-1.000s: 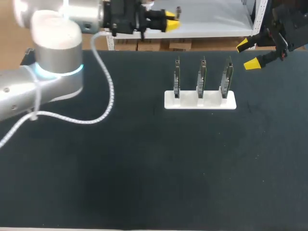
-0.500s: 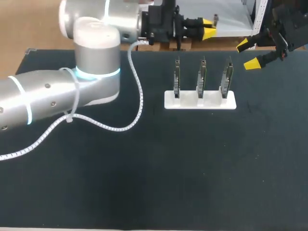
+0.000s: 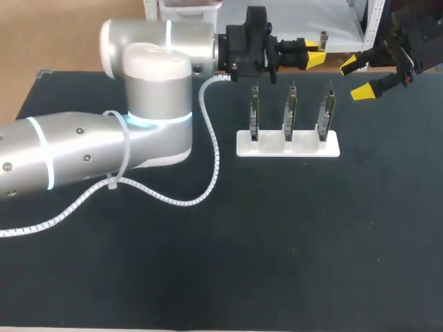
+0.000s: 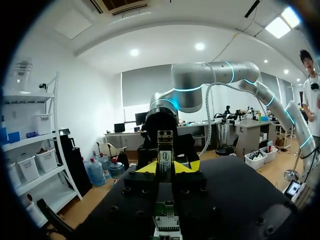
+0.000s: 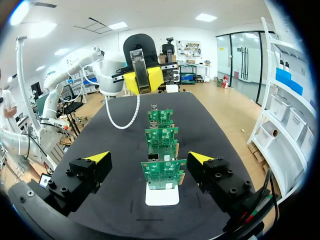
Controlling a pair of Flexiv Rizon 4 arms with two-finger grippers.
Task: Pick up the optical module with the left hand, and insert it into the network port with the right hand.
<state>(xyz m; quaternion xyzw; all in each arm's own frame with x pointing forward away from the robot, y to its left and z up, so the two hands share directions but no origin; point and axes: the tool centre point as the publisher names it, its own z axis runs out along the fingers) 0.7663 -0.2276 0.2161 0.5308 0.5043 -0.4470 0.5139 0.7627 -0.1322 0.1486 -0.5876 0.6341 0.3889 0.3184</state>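
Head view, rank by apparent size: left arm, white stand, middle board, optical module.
1. left arm, though nearest the camera
2. white stand
3. middle board
4. optical module, mostly hidden in the left gripper

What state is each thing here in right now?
left gripper: shut on the optical module, up above the table.
optical module: clamped, in the air.
right gripper: open, empty.
circuit boards: three, upright in the white holder.
white holder: flat on the table.
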